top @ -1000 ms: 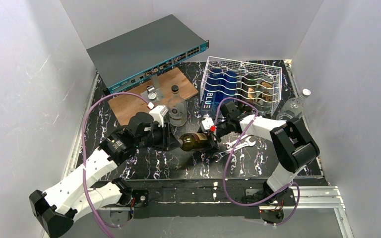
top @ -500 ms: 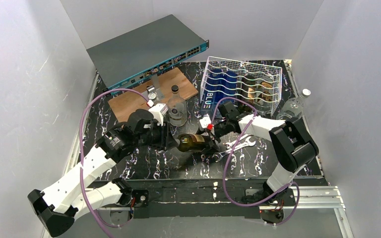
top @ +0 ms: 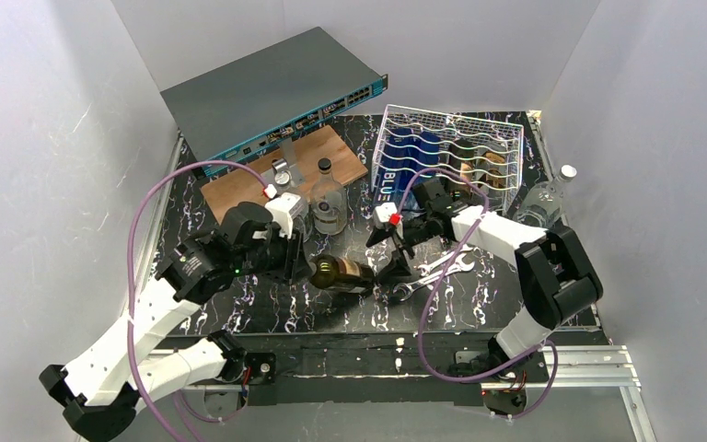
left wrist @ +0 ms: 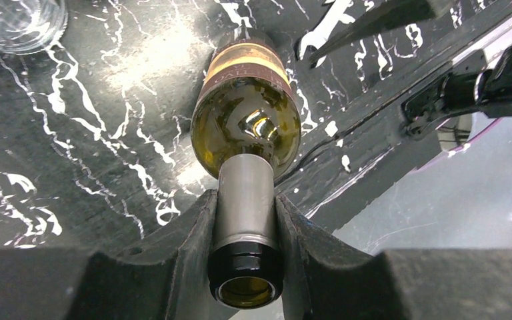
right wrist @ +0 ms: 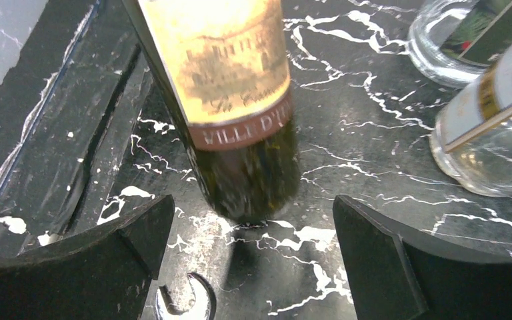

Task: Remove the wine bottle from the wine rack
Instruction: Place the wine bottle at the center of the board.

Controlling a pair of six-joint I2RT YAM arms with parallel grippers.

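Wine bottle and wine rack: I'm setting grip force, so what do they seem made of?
The wine bottle seems glossy olive-green glass, from its sharp reflections. The wine rack is probably white-coated metal wire, from its thin wavy rods.

Left arm (top: 161,299) extended, jaws clamped, right arm (top: 492,230) bent, jaws apart

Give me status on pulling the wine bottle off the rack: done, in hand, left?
Done: the wine bottle is out of the wine rack, low over the table in front of it. In hand: left gripper shut on its neck; right gripper open, apart from the base. Left: probably bringing it upright, setting it down on the table, then letting go.
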